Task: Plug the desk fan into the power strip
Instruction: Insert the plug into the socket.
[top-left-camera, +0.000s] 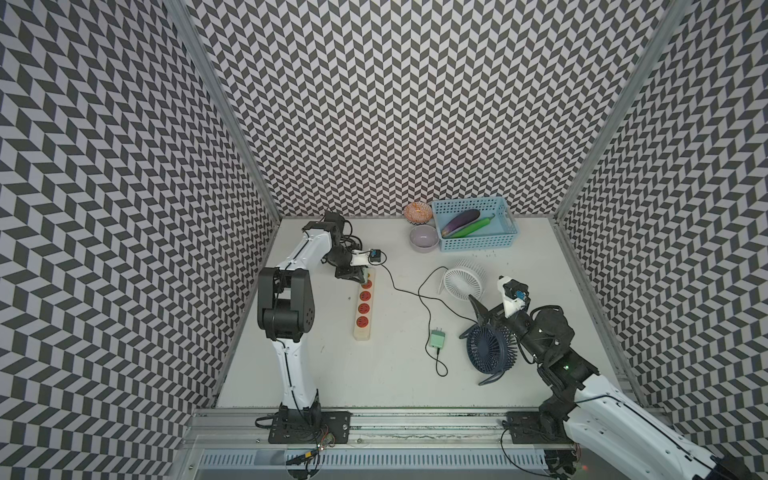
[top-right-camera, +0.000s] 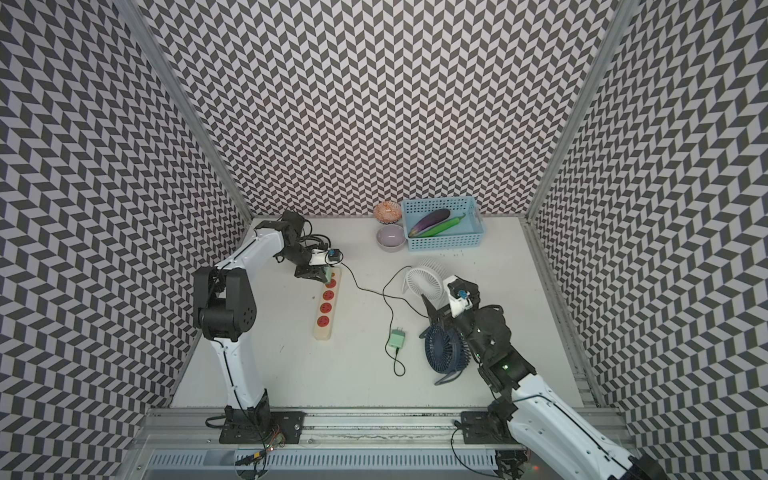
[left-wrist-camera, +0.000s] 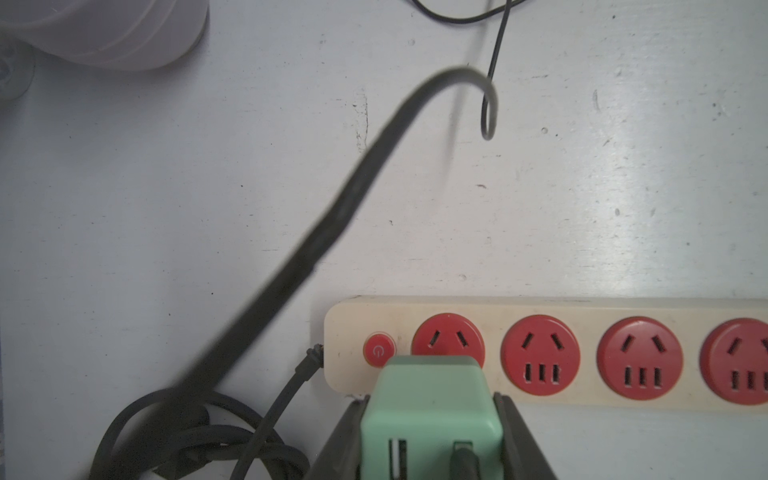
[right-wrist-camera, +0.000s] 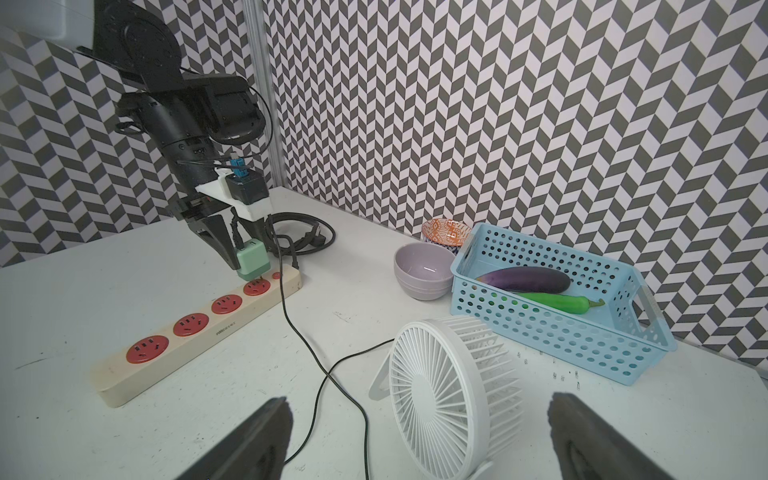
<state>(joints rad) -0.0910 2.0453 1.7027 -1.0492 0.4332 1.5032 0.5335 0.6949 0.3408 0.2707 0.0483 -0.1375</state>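
The cream power strip (top-left-camera: 362, 328) (top-right-camera: 325, 330) lies left of centre, its red sockets in a row. My left gripper (left-wrist-camera: 430, 400) (top-left-camera: 364, 274) is shut on a mint-green plug adapter (left-wrist-camera: 428, 415) (right-wrist-camera: 251, 259), held upright on the end socket (left-wrist-camera: 448, 334) beside the red switch. The frames do not show whether its prongs are in. A thin black cable (right-wrist-camera: 286, 320) runs from it toward a dark blue desk fan. My right gripper (right-wrist-camera: 419, 403) (top-left-camera: 469, 318) hangs open and empty above the dark blue fan (top-left-camera: 488, 349), facing a white fan.
A second green adapter (top-left-camera: 436, 338) with its own thin cable lies mid-table. At the back stand a blue basket (top-left-camera: 505, 241) with an eggplant and a green pepper, a lilac bowl (top-left-camera: 424, 239) and a patterned bowl (top-left-camera: 417, 212). The strip's thick black cord (right-wrist-camera: 307, 232) coils behind it.
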